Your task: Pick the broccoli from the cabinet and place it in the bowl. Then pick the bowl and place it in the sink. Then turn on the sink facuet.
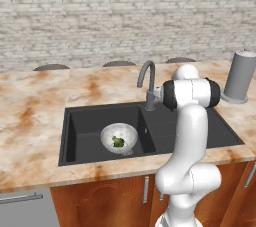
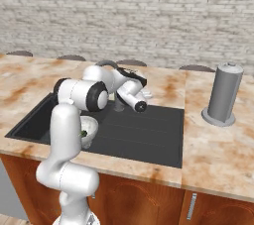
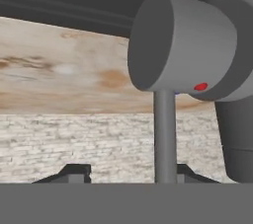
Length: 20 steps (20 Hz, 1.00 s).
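Faucet handle (image 3: 165, 139): thin grey lever stood between the dark fingertips (image 3: 74, 172), close to the right one.
Gripper (image 3: 129, 173): jaws partly spread; contact with the lever could not be told.
Sink facuet (image 1: 147, 83): behind the sink (image 1: 80, 126).
Bowl (image 1: 119, 138): in the sink, broccoli (image 1: 118, 141) inside it.

Orange-beige marbled stone surface (image 1: 35, 116) spans both base views, brick wall behind; black rectangular sink (image 1: 82, 121) set into it, rounded rim flush with stone; whitish-grey bowl (image 1: 119, 138) sits on sink floor near front wall, broccoli (image 1: 118, 142) inside bowl; grey gooseneck sink facuet (image 1: 147, 82) rises from back rim of sink, near middle; fat grey upright cylinder (image 2: 223, 95) stands on round base on stone, right of sink, well apart from faucet; wooden cabinet fronts below surface edge.
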Motion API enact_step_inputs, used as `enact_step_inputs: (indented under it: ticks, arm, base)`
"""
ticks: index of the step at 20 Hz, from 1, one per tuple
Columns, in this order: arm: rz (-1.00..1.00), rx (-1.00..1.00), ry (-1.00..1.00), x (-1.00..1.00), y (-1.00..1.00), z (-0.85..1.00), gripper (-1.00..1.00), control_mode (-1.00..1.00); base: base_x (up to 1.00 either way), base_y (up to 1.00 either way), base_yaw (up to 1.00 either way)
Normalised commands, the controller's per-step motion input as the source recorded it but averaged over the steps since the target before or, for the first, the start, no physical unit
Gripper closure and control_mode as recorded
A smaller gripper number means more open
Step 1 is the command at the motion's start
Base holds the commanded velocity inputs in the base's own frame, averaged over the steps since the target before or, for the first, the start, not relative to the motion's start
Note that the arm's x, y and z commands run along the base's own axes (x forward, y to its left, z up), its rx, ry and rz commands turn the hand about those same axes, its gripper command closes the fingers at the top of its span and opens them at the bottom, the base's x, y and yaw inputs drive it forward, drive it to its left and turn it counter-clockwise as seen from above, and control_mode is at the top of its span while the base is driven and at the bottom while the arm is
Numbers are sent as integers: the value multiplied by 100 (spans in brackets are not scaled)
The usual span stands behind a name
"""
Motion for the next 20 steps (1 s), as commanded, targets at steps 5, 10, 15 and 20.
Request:
enact_step_inputs:
  ticks: [5, 10, 15, 20]
  arm:
    - [-1, 7, 3, 1, -50, 0, 100, -100]
    - [-3, 13, 5, 0, -78, -4, 100, -100]
    - [-6, 19, 8, 0, -100, -9, 100, -100]
    - [-7, 18, 12, 1, -99, -15, 100, -100]
  base:
    - [0, 0, 0]
    - [0, 0, 0]
    - [0, 0, 0]
    - [0, 0, 0]
